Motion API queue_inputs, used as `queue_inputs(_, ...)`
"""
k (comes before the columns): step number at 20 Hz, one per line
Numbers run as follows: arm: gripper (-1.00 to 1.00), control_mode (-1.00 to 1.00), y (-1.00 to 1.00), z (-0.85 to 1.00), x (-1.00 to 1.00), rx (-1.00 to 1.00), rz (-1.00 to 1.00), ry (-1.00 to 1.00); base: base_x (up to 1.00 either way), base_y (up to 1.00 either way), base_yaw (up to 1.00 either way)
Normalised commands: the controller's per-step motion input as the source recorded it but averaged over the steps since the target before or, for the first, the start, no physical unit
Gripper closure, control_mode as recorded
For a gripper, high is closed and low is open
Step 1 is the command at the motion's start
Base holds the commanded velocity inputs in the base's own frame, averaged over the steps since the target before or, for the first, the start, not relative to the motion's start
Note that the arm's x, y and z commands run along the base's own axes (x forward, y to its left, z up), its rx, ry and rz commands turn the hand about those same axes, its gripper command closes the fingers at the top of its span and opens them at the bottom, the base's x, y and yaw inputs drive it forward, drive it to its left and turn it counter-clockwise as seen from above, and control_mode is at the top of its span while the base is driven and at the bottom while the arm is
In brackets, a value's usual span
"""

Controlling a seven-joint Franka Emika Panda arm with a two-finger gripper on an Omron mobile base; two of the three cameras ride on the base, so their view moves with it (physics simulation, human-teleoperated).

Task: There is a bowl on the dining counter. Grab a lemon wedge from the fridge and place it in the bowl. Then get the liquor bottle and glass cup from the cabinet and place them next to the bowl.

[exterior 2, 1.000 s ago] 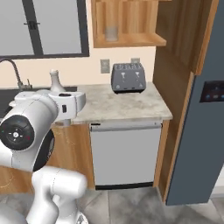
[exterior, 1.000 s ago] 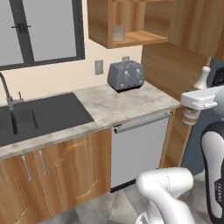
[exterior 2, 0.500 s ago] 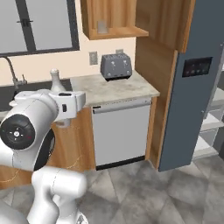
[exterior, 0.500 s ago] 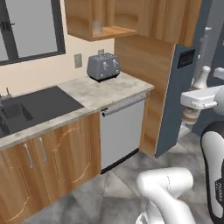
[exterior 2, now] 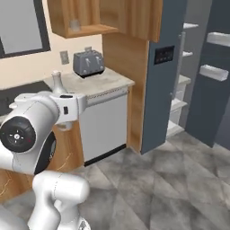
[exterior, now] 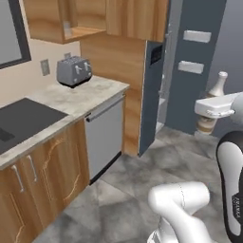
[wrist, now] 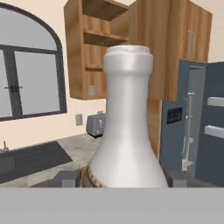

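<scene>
My gripper (wrist: 121, 178) is shut on the liquor bottle (wrist: 127, 118), which stands upright between the fingers with its pale neck rising up the hand view. The same bottle (exterior: 218, 86) pokes above the white hand (exterior: 214, 107) at the right of the left base view, and the bottle (exterior 2: 56, 82) shows beside the arm in the right base view. The glass cup (exterior 2: 74, 24) stands on the shelf of the open wooden cabinet (exterior 2: 103, 15). The dark fridge (exterior 2: 162, 76) stands with a door swung open, white shelves showing inside. The bowl, dining counter and lemon wedge are out of view.
A grey toaster (exterior: 73, 71) sits on the kitchen worktop (exterior: 80, 97) above a dishwasher front (exterior: 107, 135), with a dark sink (exterior: 23, 118) to its left. The open fridge door (exterior: 194, 66) juts into the grey tiled floor (exterior 2: 170, 179).
The whole scene has slid left in both base views as the base turns right, bringing the open fridge into view. The bottle stays held in the gripper.
</scene>
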Motion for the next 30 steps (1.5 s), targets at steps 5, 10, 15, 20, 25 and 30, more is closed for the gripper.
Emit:
queue_inputs(5,1.00,1.00,0.00,0.00,0.00,0.00,0.00,0.00,-0.99,0.12,-0.50)
queue_inputs(10,1.00,1.00,0.00,0.00,0.00,0.00,0.00,0.00,-0.92,0.00,-0.49)
queue_inputs(15,1.00,1.00,0.00,0.00,0.00,0.00,0.00,0.00,-0.83,-0.24,-0.41)
queue_inputs(20,1.00,1.00,0.00,0.00,0.00,0.00,0.00,0.00,-0.75,-0.55,-0.28)
queue_inputs(25,1.00,1.00,0.00,0.00,0.00,0.00,0.00,0.00,-0.48,-0.75,-0.19)
queue_inputs(30,1.00,1.00,0.00,0.00,0.00,0.00,0.00,0.00,-0.26,-0.79,-0.20)
